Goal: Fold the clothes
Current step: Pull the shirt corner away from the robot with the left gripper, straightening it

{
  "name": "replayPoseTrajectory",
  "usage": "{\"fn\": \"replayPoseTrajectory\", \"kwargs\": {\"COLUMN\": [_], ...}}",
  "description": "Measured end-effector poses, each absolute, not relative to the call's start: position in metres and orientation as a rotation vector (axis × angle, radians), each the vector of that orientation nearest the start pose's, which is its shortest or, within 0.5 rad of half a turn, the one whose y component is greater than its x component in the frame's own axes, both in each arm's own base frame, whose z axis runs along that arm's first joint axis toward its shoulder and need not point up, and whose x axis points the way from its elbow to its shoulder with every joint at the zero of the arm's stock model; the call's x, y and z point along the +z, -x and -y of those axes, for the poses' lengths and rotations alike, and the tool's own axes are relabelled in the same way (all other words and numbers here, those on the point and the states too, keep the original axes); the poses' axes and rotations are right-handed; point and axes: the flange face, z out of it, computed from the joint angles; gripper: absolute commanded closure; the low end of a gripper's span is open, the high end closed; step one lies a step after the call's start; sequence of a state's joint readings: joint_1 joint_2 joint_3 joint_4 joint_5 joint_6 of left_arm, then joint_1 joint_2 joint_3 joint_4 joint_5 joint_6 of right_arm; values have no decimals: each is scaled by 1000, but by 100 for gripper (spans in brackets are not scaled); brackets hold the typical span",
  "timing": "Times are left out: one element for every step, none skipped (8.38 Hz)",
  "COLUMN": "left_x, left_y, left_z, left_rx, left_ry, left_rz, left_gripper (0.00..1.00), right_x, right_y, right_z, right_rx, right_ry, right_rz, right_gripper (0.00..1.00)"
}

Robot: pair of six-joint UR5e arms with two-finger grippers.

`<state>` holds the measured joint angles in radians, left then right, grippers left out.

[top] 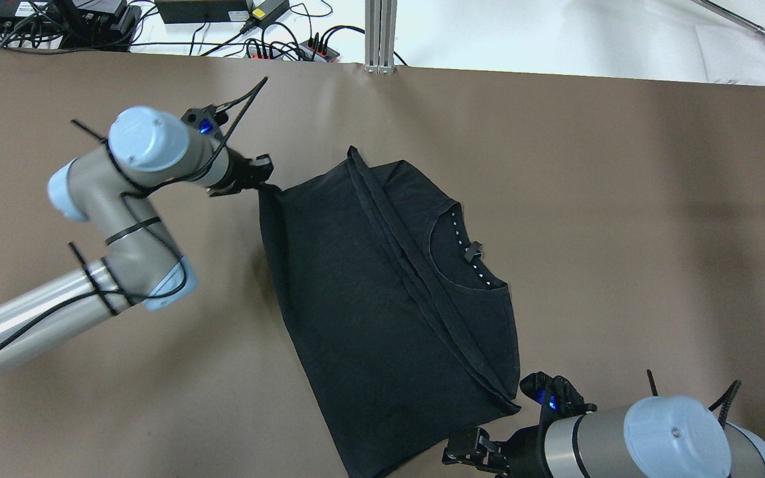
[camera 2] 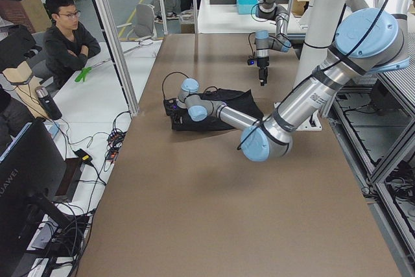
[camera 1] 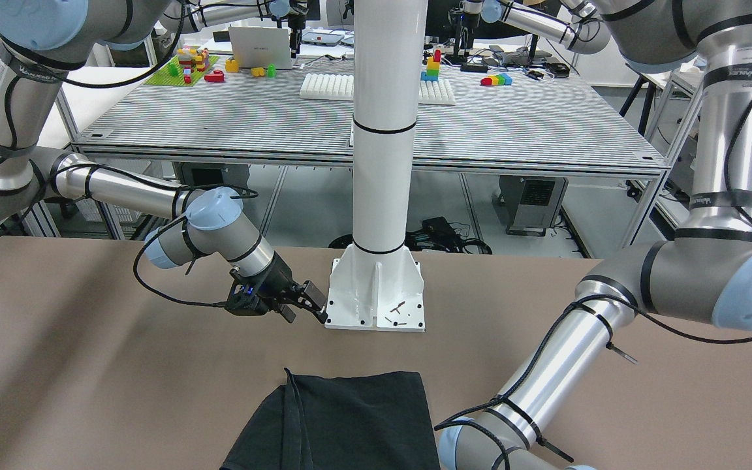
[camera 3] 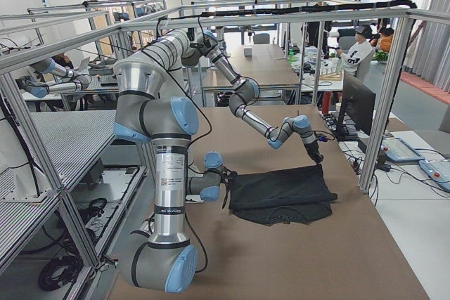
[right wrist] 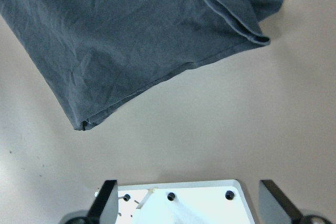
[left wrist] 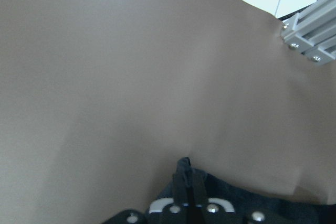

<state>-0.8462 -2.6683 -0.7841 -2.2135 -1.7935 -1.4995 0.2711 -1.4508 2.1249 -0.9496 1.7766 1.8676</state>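
One black garment (top: 369,299), left pincer (top: 265,182) pinching corner

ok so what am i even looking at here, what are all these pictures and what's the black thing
Two robot arms work at a brown table, each ending in a two-finger gripper. Six cameras caught the same moment: one above and behind the robot, one facing it, one at each table end, one on each wrist. A black T-shirt lies on the table, partly folded, its neck opening showing. The left gripper is pinched shut on one corner of it. The right gripper is open and holds nothing, close to the base of the white post.
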Motion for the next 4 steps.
{"fn": "replayPoseTrajectory", "kwargs": {"left_x": [207, 204, 198, 197], "left_y": [-511, -512, -510, -502], "left_z": [747, 750, 749, 742], "left_rx": [-612, -613, -611, -609], "left_ry": [-255, -267, -279, -293], "left_rz": [-953, -955, -970, -995], "left_gripper": [5, 5, 5, 5], "right_x": [267, 266, 265, 263], "right_y": [432, 432, 434, 437], "right_z": [244, 251, 253, 256], "right_rx": [408, 470, 507, 524], "right_ry": [117, 30, -28, -58], "right_rz": [1310, 1319, 1320, 1319], "right_gripper": [5, 5, 6, 7]}}
